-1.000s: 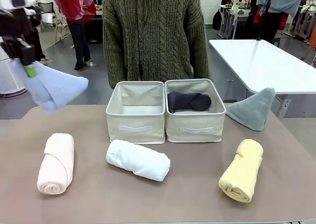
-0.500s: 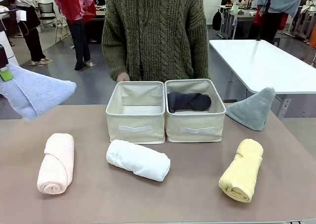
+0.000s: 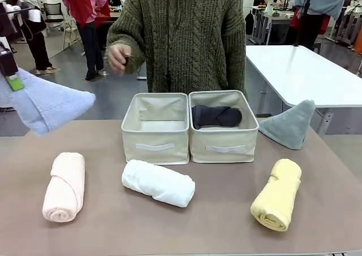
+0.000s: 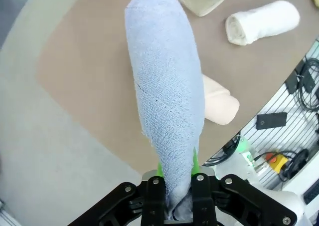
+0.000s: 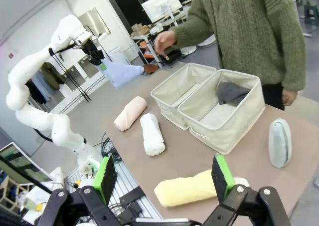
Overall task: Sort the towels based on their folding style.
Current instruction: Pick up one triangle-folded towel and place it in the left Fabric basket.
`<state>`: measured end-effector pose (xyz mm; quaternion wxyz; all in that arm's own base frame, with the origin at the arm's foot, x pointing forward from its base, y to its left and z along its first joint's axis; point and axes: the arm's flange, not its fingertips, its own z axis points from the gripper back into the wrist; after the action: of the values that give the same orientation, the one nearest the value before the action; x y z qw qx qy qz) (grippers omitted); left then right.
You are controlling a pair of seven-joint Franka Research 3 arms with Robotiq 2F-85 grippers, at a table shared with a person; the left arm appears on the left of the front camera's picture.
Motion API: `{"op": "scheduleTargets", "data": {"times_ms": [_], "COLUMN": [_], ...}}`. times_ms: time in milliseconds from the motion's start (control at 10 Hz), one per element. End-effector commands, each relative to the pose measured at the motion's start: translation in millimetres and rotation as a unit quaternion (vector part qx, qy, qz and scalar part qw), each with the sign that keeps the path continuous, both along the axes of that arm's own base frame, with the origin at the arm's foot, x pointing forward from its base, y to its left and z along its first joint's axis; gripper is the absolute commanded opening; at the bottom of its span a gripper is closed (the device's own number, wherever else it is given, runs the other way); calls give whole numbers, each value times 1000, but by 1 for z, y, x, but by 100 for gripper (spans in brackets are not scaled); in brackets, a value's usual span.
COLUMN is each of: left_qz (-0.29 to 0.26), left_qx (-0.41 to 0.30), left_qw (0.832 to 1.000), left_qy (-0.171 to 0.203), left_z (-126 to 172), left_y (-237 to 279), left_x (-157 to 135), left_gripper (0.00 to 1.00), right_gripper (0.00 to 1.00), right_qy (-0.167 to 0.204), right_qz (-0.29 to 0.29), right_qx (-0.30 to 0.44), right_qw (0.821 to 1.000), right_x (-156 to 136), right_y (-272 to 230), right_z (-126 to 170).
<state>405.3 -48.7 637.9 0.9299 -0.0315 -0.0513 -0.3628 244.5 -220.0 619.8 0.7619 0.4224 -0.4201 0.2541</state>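
Cone-folded light blue towel (image 3: 50,104) hangs mid-air at 9 o'clock from the left bin (image 3: 136,134). My left pincer (image 4: 178,188) is clenched on just its narrow end. Thin grip: a quick swing toward the bin could shake it loose or unfold it. My right pincer (image 5: 163,178) gapes, idle.

readable text: we find none in any view.
left bin strip (image 3: 155,147): plain white, no print we can make out.
right bin strip (image 3: 225,148): same, plain white.
screen (image 5: 160,4): lit, too small for us to read.
black box (image 4: 270,120): too blurred for us to read.
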Motion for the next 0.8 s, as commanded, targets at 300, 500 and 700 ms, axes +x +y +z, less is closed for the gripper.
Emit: {"op": "scheduleTargets", "data": {"times_ms": [300,500,700], "left_qz": [111,186,197], "left_qx": [173,192,184], "left_qw": [977,962,961], "left_qy": [56,61,54], "left_z": [24,23,28], "left_y": [133,173,181], "left_x": [-102,-152,-157], "left_gripper": [17,17,17], "right_gripper": [100,100,100], "right_qy": [-12,-12,-12], "right_qz": [3,3,3], "right_qx": [7,7,7], "right_qw": [1000,1000,1000], "right_x": [1,1,1], "right_y": [-1,-1,-1], "right_z": [2,2,2]}}
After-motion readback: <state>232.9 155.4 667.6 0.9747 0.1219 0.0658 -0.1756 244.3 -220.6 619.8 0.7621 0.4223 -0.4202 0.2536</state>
